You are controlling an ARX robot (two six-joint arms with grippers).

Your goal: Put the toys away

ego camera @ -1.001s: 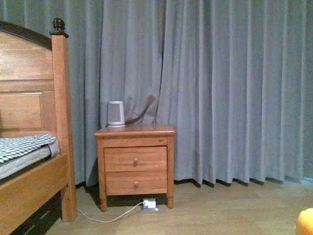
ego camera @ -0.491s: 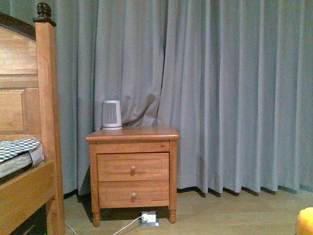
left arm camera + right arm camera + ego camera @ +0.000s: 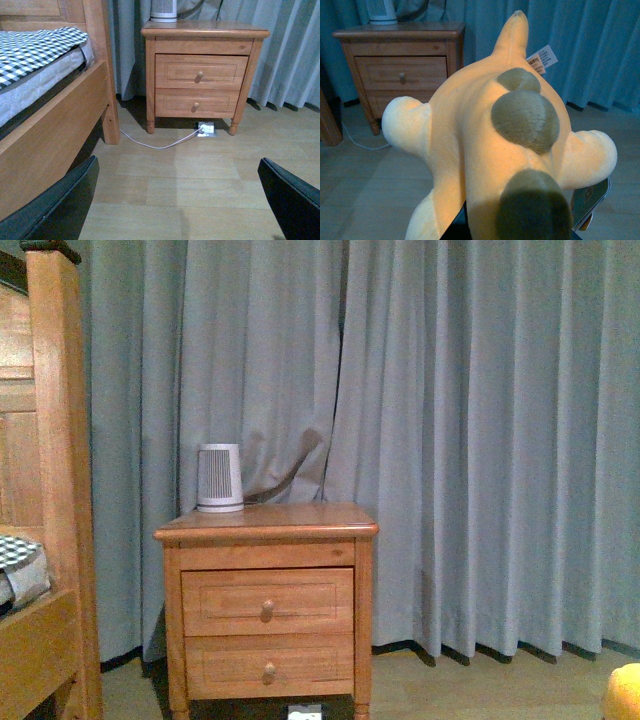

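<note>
An orange-yellow plush toy (image 3: 485,145) with olive spots, stubby limbs and a white tag fills the right wrist view. My right gripper (image 3: 515,232) is shut on it and mostly hidden beneath its body. A sliver of the same toy (image 3: 624,692) shows at the bottom right corner of the front view. My left gripper (image 3: 185,205) is open above bare wooden floor, its dark fingers (image 3: 60,210) wide apart with nothing between them.
A wooden nightstand (image 3: 265,610) with two drawers stands against grey curtains (image 3: 480,440), a small white ribbed device (image 3: 220,478) on top. A wooden bed frame (image 3: 45,490) with a checkered mattress (image 3: 35,47) stands to the left. A white cable and socket (image 3: 206,129) lie under the nightstand.
The front view has moved closer and shifted right: the nightstand looks larger and lower, the bed post has slid toward the left edge. The toy's corner stays at bottom right.
</note>
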